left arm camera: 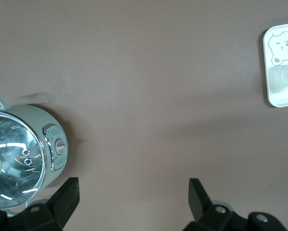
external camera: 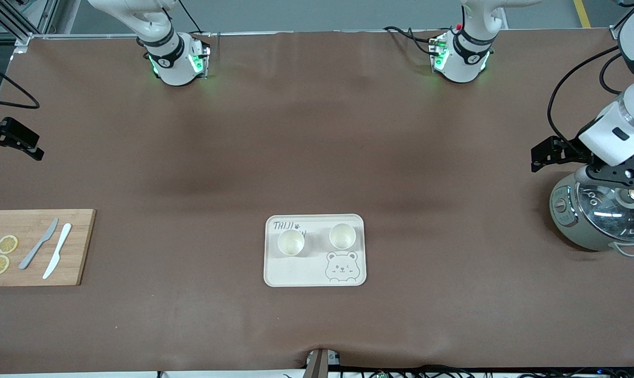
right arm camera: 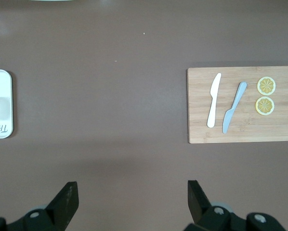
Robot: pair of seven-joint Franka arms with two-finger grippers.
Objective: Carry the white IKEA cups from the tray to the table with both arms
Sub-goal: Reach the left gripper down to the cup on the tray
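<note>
**A:** ok so what's on the table (external camera: 317, 131) here, biggest stuff first?

**B:** Brown table, two white arms coming in from the top edge. The left arm (external camera: 619, 131) hangs over its own end of the table, right above a shiny pot (external camera: 600, 215). The right arm (external camera: 159, 47) mostly leaves the front view, and both look like they're just waiting. Next down in size is a wooden cutting board (external camera: 35, 247) at the right arm's end, then a cream tray (external camera: 314, 275) with a bear drawing in the middle, nearer the front camera.

**A:** and the cups?

**B:** Two white cups, both standing upright on the tray, side by side but not touching. One cup (external camera: 291, 242) sits toward the right arm's end, the other cup (external camera: 342, 236) toward the left arm's end, just above the bear.

**A:** grippers anywhere close to them?

**B:** Nope, well apart. The left gripper (left arm camera: 134, 192) is over bare table beside the pot, fingers spread wide with nothing between them. The right gripper (right arm camera: 132, 192) is over bare table between the tray and the board, also spread wide and holding nothing.

**A:** small stuff count?

**B:** On the board: two knives, a grey one (external camera: 38, 243) and a white one (external camera: 57, 258), plus two lemon slices (external camera: 2, 254).
</note>
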